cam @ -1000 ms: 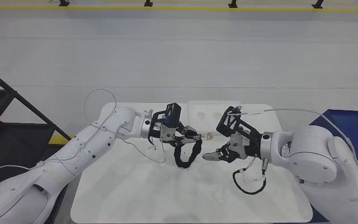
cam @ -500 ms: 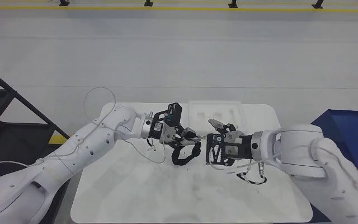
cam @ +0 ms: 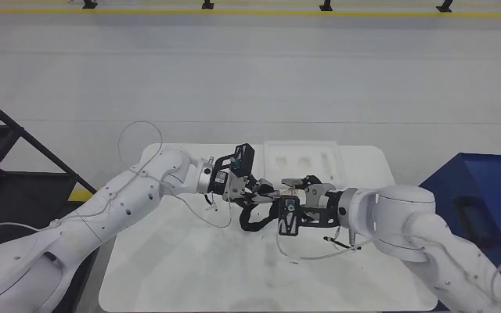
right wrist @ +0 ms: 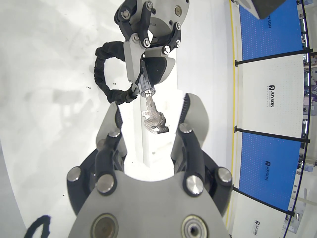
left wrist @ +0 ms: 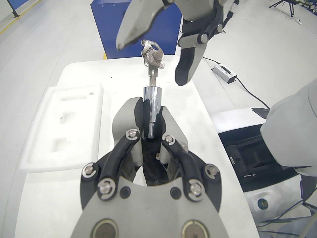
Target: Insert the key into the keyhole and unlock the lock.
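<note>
In the right wrist view, two blue panels each carry a short brand word in dark capitals with a small logo, set sideways. The white panel between them bears the same word and logo in dark letters, with a line of finer print beside it too small to read. The mark stands once more on white past the second blue panel.

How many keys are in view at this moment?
1. The key sits with its blade in the lock, which the left gripper grips. The right gripper's open fingers flank the key's head, apart from it.
</note>
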Tool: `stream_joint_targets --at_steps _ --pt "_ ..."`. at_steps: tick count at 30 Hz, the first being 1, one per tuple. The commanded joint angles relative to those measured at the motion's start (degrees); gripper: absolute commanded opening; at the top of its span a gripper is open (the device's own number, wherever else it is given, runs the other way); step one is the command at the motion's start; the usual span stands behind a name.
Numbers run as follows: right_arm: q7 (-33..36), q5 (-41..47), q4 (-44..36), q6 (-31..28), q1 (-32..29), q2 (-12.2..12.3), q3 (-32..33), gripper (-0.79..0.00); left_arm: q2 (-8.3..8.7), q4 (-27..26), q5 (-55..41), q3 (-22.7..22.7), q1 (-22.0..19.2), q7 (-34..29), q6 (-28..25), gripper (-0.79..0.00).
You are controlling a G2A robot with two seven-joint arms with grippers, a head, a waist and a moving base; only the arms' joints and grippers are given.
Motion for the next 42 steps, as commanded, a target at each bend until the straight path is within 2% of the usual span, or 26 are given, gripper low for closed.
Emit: stream_joint_targets --at_steps 1,9,11,13,15,24,35,42 --pt "0.3 -0.6 -0.2 0.2 0.0 0.0 -0.2 -0.545 0.04 0.0 0.0 0.1 -0.1 0.2 0.0 -0.785" --pt "1.2 -3.0 -1.0 0.9 0.2 -0.1 -0.8 -0.603 0.36 0.3 -0.1 0.4 -0.3 0.9 0.0 -0.785" --pt "0.2 -3.2 -1.1 1.4 0.1 -0.2 -0.7 -0.656 0.44 0.3 -0.1 0.5 -0.3 1.1 0.0 -0.785" --pt "-0.7 -2.8 -1.0 2.0 -0.1 -0.2 -0.5 -0.745 0.50 0.2 -0.1 0.6 -0.3 1.3 0.0 -0.785" --pt "-1.4 -1.9 -0.7 2.5 -0.4 -0.2 -0.2 -0.785 0.55 0.0 -0.1 0.6 -0.4 1.4 0.0 -0.785" --pt "-1.5 5.9 0.2 6.1 -1.2 -0.3 1.5 -0.785 0.59 -0.5 1.0 0.9 -0.6 2.2 0.0 -0.785" --pt "0.8 20.9 3.4 17.2 -2.5 -0.6 4.0 -0.785 0.51 -1.0 4.9 -0.1 -0.6 4.5 0.0 -0.785" --pt "4.0 27.6 4.1 20.2 -2.7 -0.6 5.0 -0.785 0.19 -1.0 7.7 -0.8 0.1 5.7 0.0 -0.785"
